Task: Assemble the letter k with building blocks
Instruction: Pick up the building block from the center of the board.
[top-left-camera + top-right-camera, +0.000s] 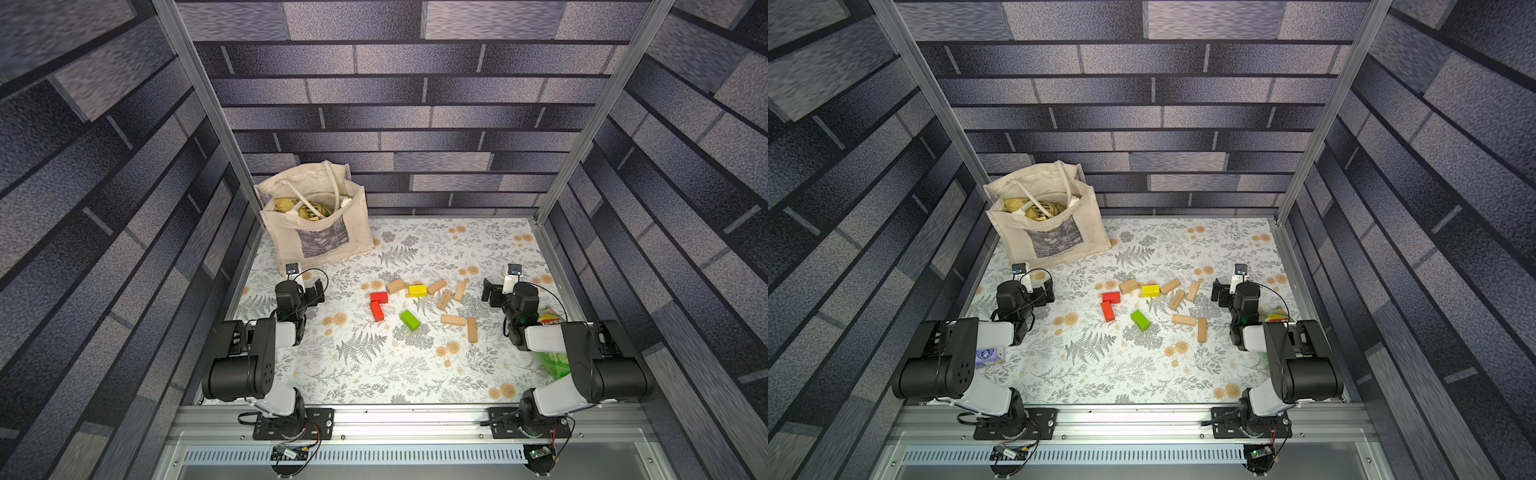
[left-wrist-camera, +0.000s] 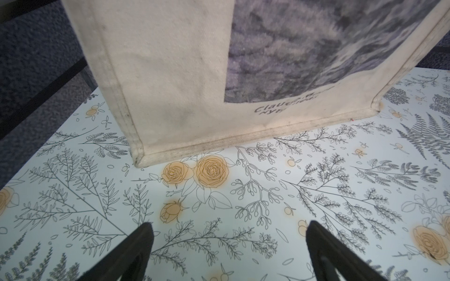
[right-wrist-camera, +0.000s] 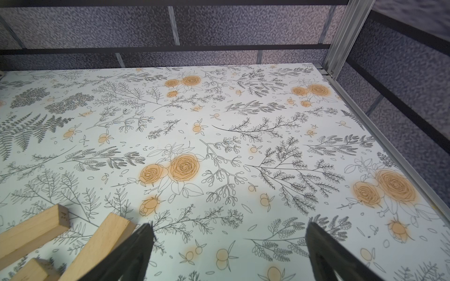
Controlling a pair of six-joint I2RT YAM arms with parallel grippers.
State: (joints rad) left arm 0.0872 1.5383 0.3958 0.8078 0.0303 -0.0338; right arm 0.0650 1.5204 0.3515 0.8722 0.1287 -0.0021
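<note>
The building blocks lie loose and scattered mid-table in both top views: two red (image 1: 379, 297) (image 1: 1107, 311), one yellow (image 1: 417, 290), one green (image 1: 410, 320) and several tan ones (image 1: 453, 320) (image 1: 1202, 330). No letter k shows. My left gripper (image 1: 318, 291) (image 2: 229, 243) hovers open left of the blocks, facing a canvas tote, with nothing between its fingers. On the blocks' right my right gripper (image 1: 490, 293) (image 3: 229, 243) is open and empty. In the right wrist view three tan blocks (image 3: 97, 248) lie just beside one finger (image 3: 143, 243).
The canvas tote bag (image 1: 316, 220) (image 2: 170, 73) stands at the back left, close ahead of the left gripper. A green and red snack bag (image 1: 552, 320) lies under the right arm. A purple tissue pack (image 1: 988, 357) sits by the left arm. Aluminium rails (image 3: 389, 150) edge the table.
</note>
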